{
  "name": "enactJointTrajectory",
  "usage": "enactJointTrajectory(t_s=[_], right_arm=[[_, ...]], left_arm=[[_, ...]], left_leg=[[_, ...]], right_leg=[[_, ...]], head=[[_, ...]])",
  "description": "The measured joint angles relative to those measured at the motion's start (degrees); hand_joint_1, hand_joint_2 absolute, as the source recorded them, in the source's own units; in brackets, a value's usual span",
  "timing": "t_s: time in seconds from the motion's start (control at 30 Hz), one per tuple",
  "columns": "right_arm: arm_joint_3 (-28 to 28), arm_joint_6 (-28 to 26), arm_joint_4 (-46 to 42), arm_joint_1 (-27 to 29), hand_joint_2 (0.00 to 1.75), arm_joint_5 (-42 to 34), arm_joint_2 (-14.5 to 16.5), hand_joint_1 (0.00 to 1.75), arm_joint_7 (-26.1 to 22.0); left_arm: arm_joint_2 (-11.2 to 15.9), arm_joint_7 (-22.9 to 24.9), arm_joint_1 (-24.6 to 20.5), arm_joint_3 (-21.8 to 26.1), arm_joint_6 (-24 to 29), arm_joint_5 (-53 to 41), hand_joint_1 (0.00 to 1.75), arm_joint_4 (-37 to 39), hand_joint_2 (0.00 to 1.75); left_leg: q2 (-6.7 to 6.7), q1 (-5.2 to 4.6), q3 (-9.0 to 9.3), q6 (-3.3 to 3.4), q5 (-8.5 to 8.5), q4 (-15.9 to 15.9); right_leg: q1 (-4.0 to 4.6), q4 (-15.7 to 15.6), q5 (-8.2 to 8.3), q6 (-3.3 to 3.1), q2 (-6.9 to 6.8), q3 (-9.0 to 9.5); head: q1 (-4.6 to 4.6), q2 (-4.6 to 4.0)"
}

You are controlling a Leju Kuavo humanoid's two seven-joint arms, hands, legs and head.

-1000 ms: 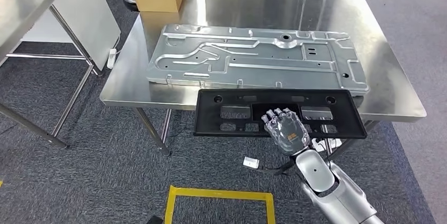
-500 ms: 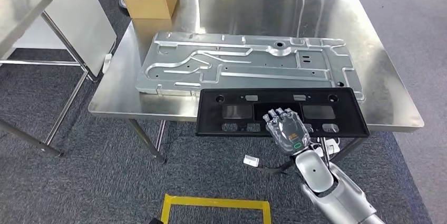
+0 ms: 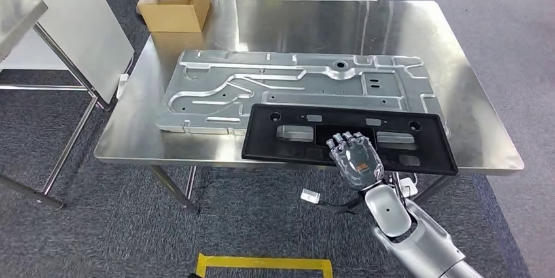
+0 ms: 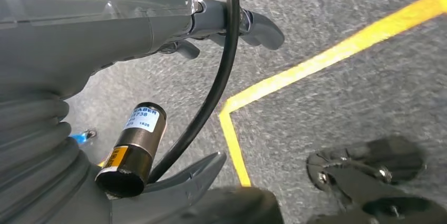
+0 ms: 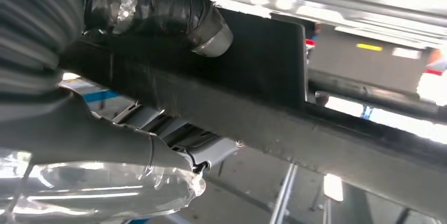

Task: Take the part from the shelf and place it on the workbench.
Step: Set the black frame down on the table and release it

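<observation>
Your right hand (image 3: 357, 160) clamps the black panel's (image 3: 347, 137) near edge, so its far side reaches over the workbench (image 3: 458, 95).

Right hand (image 3: 357, 162) grips forward; left hand (image 4: 174, 21) hangs, seemingly empty.

Right arm (image 3: 412, 235) was silver, glossy, rounded; right hand (image 3: 357, 160) grey under clear plastic wrap. Left hand (image 4: 105, 23) grey, ribbed cover, black cable (image 4: 221, 76) looped past.
</observation>
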Motion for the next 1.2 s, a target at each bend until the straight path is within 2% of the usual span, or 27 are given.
enactJointTrajectory(t_s=[0.07, 0.1, 0.17, 0.2, 0.23, 0.27, 0.33, 0.4, 0.5, 0.57, 0.6, 0.67, 0.7, 0.73, 0.77, 0.83, 0.87, 0.9, 0.93, 0.97, 1.03, 1.07, 1.13, 1.2], right_arm=[[0.23, 0.00, 0.11, -0.30, 1.75, 0.00, -0.02, 1.75, -0.02], [0.31, 0.00, 0.15, -0.46, 1.75, 0.00, -0.02, 1.75, -0.02], [0.46, 0.01, 0.26, -0.54, 1.75, 0.00, 0.00, 1.75, -0.05], [0.56, 0.02, 0.35, -0.45, 1.75, 0.00, 0.01, 1.75, -0.09], [0.65, 0.03, 0.47, -0.36, 1.75, 0.00, 0.01, 1.75, -0.12], [0.71, 0.04, 0.59, -0.31, 1.75, 0.00, 0.01, 1.75, -0.15], [0.79, 0.04, 0.79, -0.32, 1.75, 0.00, 0.01, 1.75, -0.19], [0.90, 0.05, 1.03, -0.37, 1.75, 0.01, 0.03, 1.75, -0.36], [1.09, 0.02, 1.26, -0.27, 1.75, 0.02, 0.06, 1.75, -0.89], [1.11, 0.01, 1.31, -0.43, 1.75, 0.02, 0.07, 1.75, -1.05], [1.11, 0.00, 1.31, -0.54, 1.75, 0.02, 0.10, 1.75, -1.07], [1.12, 0.00, 1.35, -0.60, 1.75, 0.01, 0.17, 1.75, -1.15], [1.13, 0.00, 1.41, -0.51, 1.75, 0.01, 0.21, 1.75, -1.20], [1.14, 0.00, 1.50, -0.42, 1.75, 0.01, 0.22, 1.75, -1.23], [1.14, 0.00, 1.61, -0.37, 1.75, 0.02, 0.23, 1.75, -1.25], [1.14, -0.02, 1.76, -0.44, 1.75, 0.02, 0.29, 1.75, -1.27], [1.14, -0.04, 1.84, -0.52, 1.75, 0.02, 0.38, 1.75, -1.25], [1.14, -0.07, 1.92, -0.63, 1.75, 0.02, 0.46, 1.75, -1.23], [1.15, -0.09, 1.99, -0.68, 1.75, 0.02, 0.56, 1.75, -1.21], [1.16, -0.11, 2.07, -0.70, 1.75, 0.02, 0.63, 1.75, -1.21], [1.17, -0.13, 2.15, -0.72, 1.75, 0.02, 0.68, 1.75, -1.22], [1.18, -0.13, 2.19, -0.79, 1.75, 0.02, 0.68, 1.75, -1.22], [1.19, -0.14, 2.29, -0.97, 1.75, 0.02, 0.69, 1.75, -1.21], [1.22, -0.15, 2.46, -0.95, 1.75, 0.02, 0.70, 1.75, -1.22]], left_arm=[[-0.04, 0.02, 0.10, 0.02, 0.06, -0.07, 0.00, -0.01, 1.75], [-0.05, 0.02, 0.06, 0.02, 0.08, -0.08, 0.00, -0.01, 1.75], [-0.08, 0.02, -0.08, 0.03, 0.09, -0.10, 0.00, -0.02, 1.75], [-0.10, 0.02, -0.10, 0.03, 0.09, -0.10, 0.00, -0.02, 1.75], [-0.13, 0.02, -0.01, 0.03, 0.07, -0.09, 0.00, -0.01, 1.75], [-0.17, 0.03, 0.11, 0.04, 0.07, -0.09, 0.00, -0.01, 1.75], [-0.26, 0.04, 0.31, 0.05, 0.08, -0.08, 0.00, 0.00, 1.75], [-0.31, 0.04, 0.15, 0.08, 0.13, -0.07, 0.00, 0.00, 1.75], [-0.32, 0.12, 0.04, 0.11, 0.15, -0.04, 0.00, 0.00, 1.75], [-0.31, 0.17, 0.09, 0.12, 0.15, -0.04, 0.00, 0.00, 1.75], [-0.31, 0.19, 0.07, 0.13, 0.15, -0.04, 0.00, 0.00, 1.75], [-0.32, 0.19, 0.05, 0.14, 0.15, -0.04, 0.00, 0.00, 1.75], [-0.32, 0.20, 0.11, 0.14, 0.14, -0.03, 0.00, 0.00, 1.75], [-0.32, 0.21, 0.20, 0.14, 0.14, -0.04, 0.00, 0.00, 1.75], [-0.32, 0.22, 0.29, 0.14, 0.13, -0.05, 0.00, 0.00, 1.75], [-0.32, 0.25, 0.36, 0.14, 0.11, -0.09, 0.00, 0.00, 1.75], [-0.22, 0.26, 0.30, 0.14, 0.10, -0.10, 0.00, -0.01, 1.75], [-0.14, 0.26, 0.19, 0.14, 0.09, -0.13, 0.00, -0.01, 1.75], [-0.06, 0.26, 0.11, 0.14, 0.07, -0.16, 0.00, -0.02, 1.75], [0.02, 0.26, 0.06, 0.14, 0.04, -0.21, 0.00, -0.02, 1.75], [0.00, 0.26, 0.09, 0.15, -0.02, -0.27, 0.00, -0.02, 1.75], [-0.01, 0.26, 0.09, 0.16, -0.02, -0.28, 0.00, -0.02, 1.75], [-0.03, 0.26, -0.03, 0.18, -0.03, -0.30, 0.00, -0.02, 1.75], [-0.06, 0.26, -0.14, 0.18, -0.03, -0.30, 0.00, -0.02, 1.75]], left_leg=[[0.04, 0.33, 1.49, 0.26, -0.02, -0.94], [0.08, 0.41, 1.92, 0.35, -0.18, -1.14], [0.02, 0.44, 2.34, 0.41, -0.77, -1.06], [-0.04, 0.47, 2.64, 0.33, -1.17, -0.96], [-0.08, 0.54, 3.05, 0.19, -1.63, -0.81], [-0.12, 0.64, 3.57, 0.00, -2.15, -0.63], [-0.12, 0.82, 4.65, -0.51, -3.30, -0.25], [-0.12, 0.86, 5.15, -1.15, -4.18, 0.05], [-0.09, 0.83, 5.64, -2.24, -4.74, 0.38], [-0.08, 0.95, 4.90, -2.68, -5.56, 2.58], [-0.07, 1.05, 3.40, -2.91, -6.64, 5.29], [-0.07, 1.17, -1.15, -3.33, -9.48, 12.76], [-0.07, 1.21, -3.30, -3.48, -10.39, 15.70], [-0.06, 1.23, -4.53, -3.49, -10.18, 16.78], [-0.06, 1.23, -4.70, -3.38, -8.82, 15.80], [-0.06, 1.11, -2.19, -2.64, -3.77, 8.36], [-0.07, 0.94, -0.82, -2.24, -2.33, 4.69], [-0.11, 0.73, 0.19, -1.89, -1.90, 1.99], [-0.15, 0.53, 0.67, -1.60, -2.20, 0.59], [-0.19, 0.43, 0.79, -1.38, -2.87, 0.25], [-0.18, 0.60, 1.81, -0.62, -1.84, -0.72], [-0.13, 0.72, 2.41, -0.26, -1.30, -1.02], [-0.04, 0.81, 3.15, 0.10, -0.93, -1.17], [-0.07, 0.74, 3.30, 0.22, -1.34, -1.04]], right_leg=[[-0.05, 2.77, -0.92, 0.49, -0.22, -1.01], [-0.19, 5.64, -2.10, 0.79, -0.33, -2.68], [-0.44, 12.11, -4.77, 1.49, -0.38, -7.13], [-0.61, 14.02, -5.25, 1.81, -0.41, -8.89], [-0.77, 14.00, -4.51, 2.07, -0.46, -9.73], [-0.91, 12.03, -2.60, 2.28, -0.55, -9.57], [-1.07, 4.79, 2.47, 2.38, -0.87, -7.40], [-0.77, 0.28, 4.22, 1.71, -1.13, -6.03], [-0.54, -0.34, 4.08, -0.01, -1.07, -5.28], [-0.69, -0.61, 3.95, -0.85, -1.01, -4.48], [-0.76, -0.72, 3.83, -1.16, -0.99, -4.15], [-0.70, -0.74, 3.37, -1.45, -0.97, -3.78], [-0.66, -0.74, 3.10, -1.48, -0.95, -3.51], [-0.64, -0.74, 2.81, -1.45, -0.92, -3.14], [-0.62, -0.75, 2.51, -1.38, -0.89, -2.68], [-0.59, -0.81, 1.87, -1.18, -0.85, -1.65], [-0.51, -0.85, 1.59, -0.97, -0.81, -1.26], [-0.50, -0.96, 1.32, -0.64, -0.74, -1.04], [-0.52, -1.03, 1.29, -0.24, -0.69, -0.81], [-0.48, -0.94, 1.55, 0.27, -0.63, -0.72], [-0.51, -0.42, 1.73, 1.07, -0.67, -0.46], [-0.51, 0.49, 1.18, 1.39, -0.70, -0.72], [-0.61, 5.26, -1.76, 1.87, -0.77, -3.21], [-0.66, 12.04, -4.65, 2.26, -0.77, -7.62]], head=[[0.10, 0.00], [0.14, 0.00], [0.17, 0.00], [0.17, 0.00], [0.17, 0.00], [0.17, 0.00], [0.17, 0.00], [0.15, 0.00], [0.03, 0.00], [-0.07, 0.00], [-0.13, 0.00], [-0.27, 0.00], [-0.27, 0.00], [-0.28, 0.00], [-0.27, 0.00], [-0.26, 0.00], [-0.23, 0.00], [-0.24, 0.00], [-0.23, 0.00], [-0.24, 0.00], [-0.24, 0.00], [-0.21, 0.00], [-0.13, 0.00], [-0.13, 0.00]])
